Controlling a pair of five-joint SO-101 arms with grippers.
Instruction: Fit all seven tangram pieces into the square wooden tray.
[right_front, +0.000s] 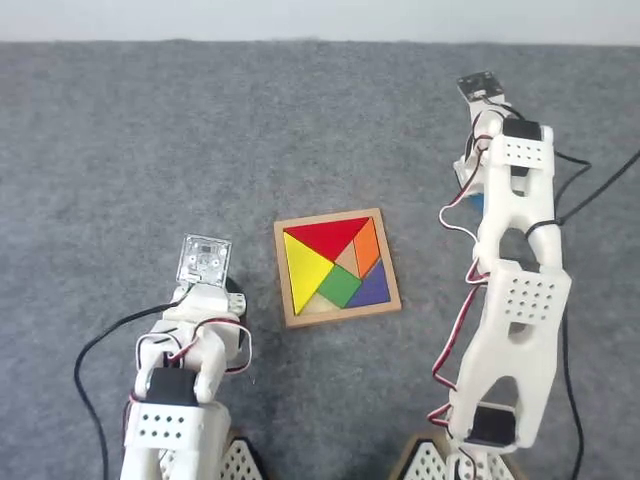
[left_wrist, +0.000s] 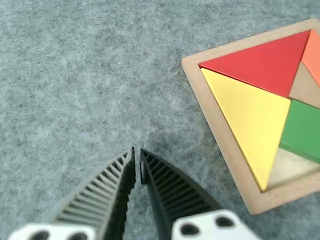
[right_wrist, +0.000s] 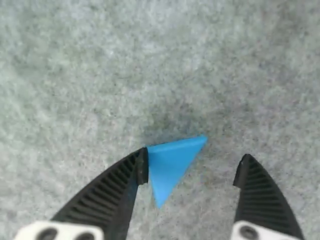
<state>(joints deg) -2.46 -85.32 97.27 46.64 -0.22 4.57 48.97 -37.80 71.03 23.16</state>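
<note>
Well right of the tray, right gripper gapes wide astride the blue triangle, one finger touching it. Left of tray, left gripper pinched closed, empty.

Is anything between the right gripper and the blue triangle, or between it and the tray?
Nothing visible: the open right gripper flanks the blue triangle, and only grey mat lies between triangle and tray.

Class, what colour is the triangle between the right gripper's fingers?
The triangle is blue; the right wrist view shows it best.
</note>
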